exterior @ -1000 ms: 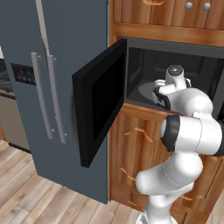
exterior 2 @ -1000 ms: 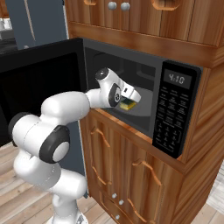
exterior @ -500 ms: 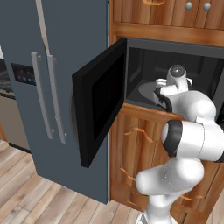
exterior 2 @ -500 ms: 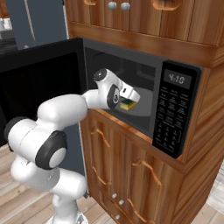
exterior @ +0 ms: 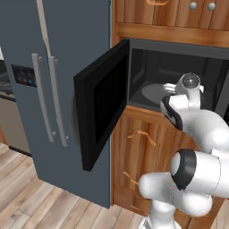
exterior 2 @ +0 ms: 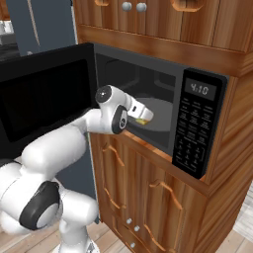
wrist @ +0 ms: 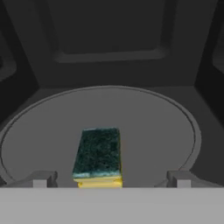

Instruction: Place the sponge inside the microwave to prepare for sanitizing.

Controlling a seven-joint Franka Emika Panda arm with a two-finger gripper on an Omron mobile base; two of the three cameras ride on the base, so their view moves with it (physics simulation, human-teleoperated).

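The sponge [wrist: 98,155], a yellow block with its dark green scrub layer on top, lies flat on the grey round turntable [wrist: 166,127] inside the microwave [exterior: 152,67]. It lies loose, with nothing touching it. My gripper [wrist: 111,179] is open, its two fingertips [wrist: 41,178] standing wide on either side of the sponge's near end. In the right base view, the gripper [exterior 2: 145,115] reaches into the oven's mouth just above the sponge [exterior 2: 142,121], which shows there as a yellow sliver. From the left base view, the hand [exterior: 172,89] sits at the cavity's front.
The microwave's black door [exterior: 100,107] is swung wide open to the left, beside my arm. A keypad with a display [exterior 2: 197,128] flanks the cavity on the right. A tall grey fridge [exterior: 53,89] stands left, and wooden cabinets [exterior: 138,152] sit above and below.
The arm has shifted slightly, with the hand still in the microwave's mouth. The jaws have stayed wide apart, and the sponge rests on the turntable.
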